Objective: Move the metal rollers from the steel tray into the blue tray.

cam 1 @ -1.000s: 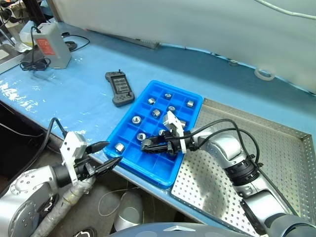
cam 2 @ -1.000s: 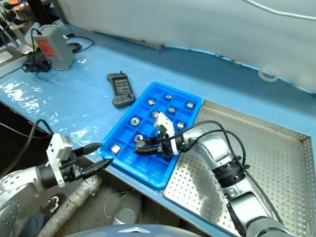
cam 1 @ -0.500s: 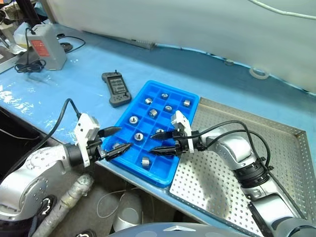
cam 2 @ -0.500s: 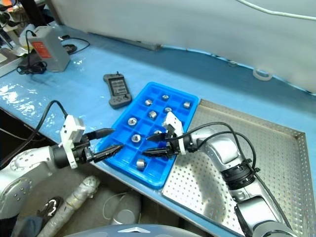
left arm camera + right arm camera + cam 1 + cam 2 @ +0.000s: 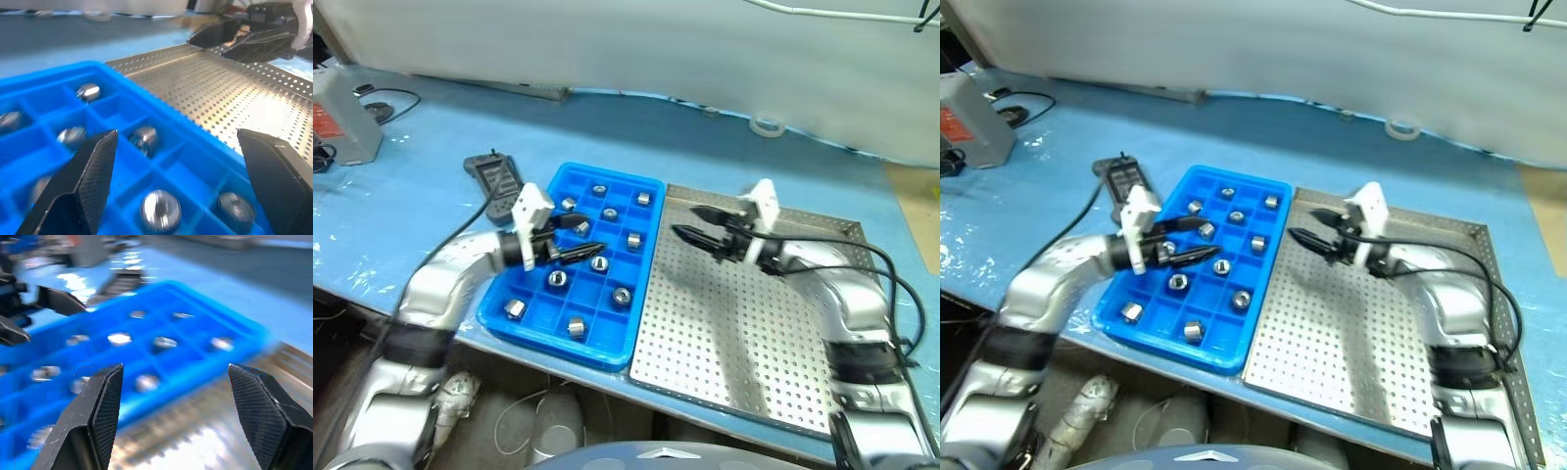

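The blue tray (image 5: 651, 184) lies left of the steel tray (image 5: 754, 333), and several metal rollers (image 5: 622, 295) sit one to a compartment in it. My left gripper (image 5: 593, 237) hangs open over the blue tray's middle compartments, its fingers (image 5: 93, 166) spread above rollers (image 5: 145, 138) and holding nothing. My right gripper (image 5: 685, 221) is open and empty over the far left part of the steel tray, beside the blue tray's right rim (image 5: 195, 367). The two grippers point toward each other.
A black handheld controller (image 5: 491, 186) lies just left of the blue tray. A grey box with a red label (image 5: 333, 122) and cables sit at the far left. A white tape ring (image 5: 765, 127) lies behind the steel tray. The table's front edge runs close under both trays.
The camera has swung right. My right gripper opened, left a roller in a near compartment and swung right over the steel tray. My left gripper rose from the table edge to over the blue tray.
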You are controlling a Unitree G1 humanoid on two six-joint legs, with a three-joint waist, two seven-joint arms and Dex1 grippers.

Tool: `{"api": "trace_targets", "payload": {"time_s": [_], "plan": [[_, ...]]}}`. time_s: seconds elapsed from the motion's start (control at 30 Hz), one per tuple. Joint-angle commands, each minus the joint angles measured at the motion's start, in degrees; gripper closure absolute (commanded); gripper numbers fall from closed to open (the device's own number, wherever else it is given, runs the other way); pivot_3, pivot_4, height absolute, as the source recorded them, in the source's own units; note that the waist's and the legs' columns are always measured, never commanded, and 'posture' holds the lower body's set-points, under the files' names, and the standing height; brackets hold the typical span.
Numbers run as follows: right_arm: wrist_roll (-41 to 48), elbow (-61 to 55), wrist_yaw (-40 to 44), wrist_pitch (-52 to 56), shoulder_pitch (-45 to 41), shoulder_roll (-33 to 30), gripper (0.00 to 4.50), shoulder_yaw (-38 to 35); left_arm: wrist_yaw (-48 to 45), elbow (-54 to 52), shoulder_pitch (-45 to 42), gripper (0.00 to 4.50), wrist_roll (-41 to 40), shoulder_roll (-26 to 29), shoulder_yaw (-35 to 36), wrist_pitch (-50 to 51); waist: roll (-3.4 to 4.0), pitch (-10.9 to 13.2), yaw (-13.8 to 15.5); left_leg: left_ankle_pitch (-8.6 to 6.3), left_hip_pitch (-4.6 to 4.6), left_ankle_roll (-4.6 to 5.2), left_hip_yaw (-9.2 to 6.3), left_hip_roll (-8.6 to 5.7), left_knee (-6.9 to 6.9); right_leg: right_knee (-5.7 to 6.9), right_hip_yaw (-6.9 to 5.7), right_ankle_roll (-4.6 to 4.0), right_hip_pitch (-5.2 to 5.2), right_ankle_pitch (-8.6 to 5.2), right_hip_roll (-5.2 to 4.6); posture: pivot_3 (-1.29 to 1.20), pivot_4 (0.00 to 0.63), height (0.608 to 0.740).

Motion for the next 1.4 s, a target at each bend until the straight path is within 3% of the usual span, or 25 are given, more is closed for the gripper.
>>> {"api": "trace_targets", "payload": {"time_s": [0.03,0.17,0.33,0.77,1.4], "plan": [[-1.3,-6.1,-8.4,-2.9,3.5,2.1,0.94,-5.9,-4.0,9.9,-6.7,0.42,3.5,-4.9,-2.4,-7.2,-0.01,0.0,-1.9,0.0,-0.06,0.0,-0.01,0.0,0.04,0.0,-0.01,0.0,-0.03,0.01,0.01,-0.2,0.15,0.74],[-1.6,-9.5,-14.2,-3.4,8.0,4.7,0.94,-8.7,-6.2,17.6,-11.6,0.42,5.5,-10.0,-2.9,-10.6,0.06,-0.1,-5.8,-0.01,-0.16,0.05,0.01,0.05,0.12,-0.07,0.0,-0.02,-0.07,0.04,0.03,-0.25,0.15,0.74],[-3.0,-10.1,-18.2,-3.9,10.2,7.0,0.94,-7.4,-5.2,22.8,-14.6,0.42,7.4,-15.0,-2.1,-13.7,0.23,-0.2,-7.5,-0.18,-0.18,0.32,0.05,0.14,0.1,-0.41,-0.03,-0.37,0.03,-0.04,0.0,-0.21,0.15,0.74],[-3.7,-0.1,-17.3,-4.7,0.8,5.5,0.94,-5.1,-3.0,12.8,-7.7,0.42,6.4,-12.3,1.7,-10.3,0.44,0.0,-5.5,-0.21,-0.33,0.56,0.13,0.18,0.21,-0.49,-0.04,-0.71,-0.02,0.11,-0.21,-0.07,0.15,0.74],[-5.6,4.8,-18.2,-7.6,-1.7,7.2,0.94,-2.3,0.6,1.9,-2.8,0.42,4.9,-11.2,2.2,-4.2,0.59,0.0,-4.7,-0.32,-0.48,0.71,0.12,0.13,0.21,-0.54,-0.11,-0.72,-0.08,0.11,-0.25,-0.01,0.15,0.74]]}}
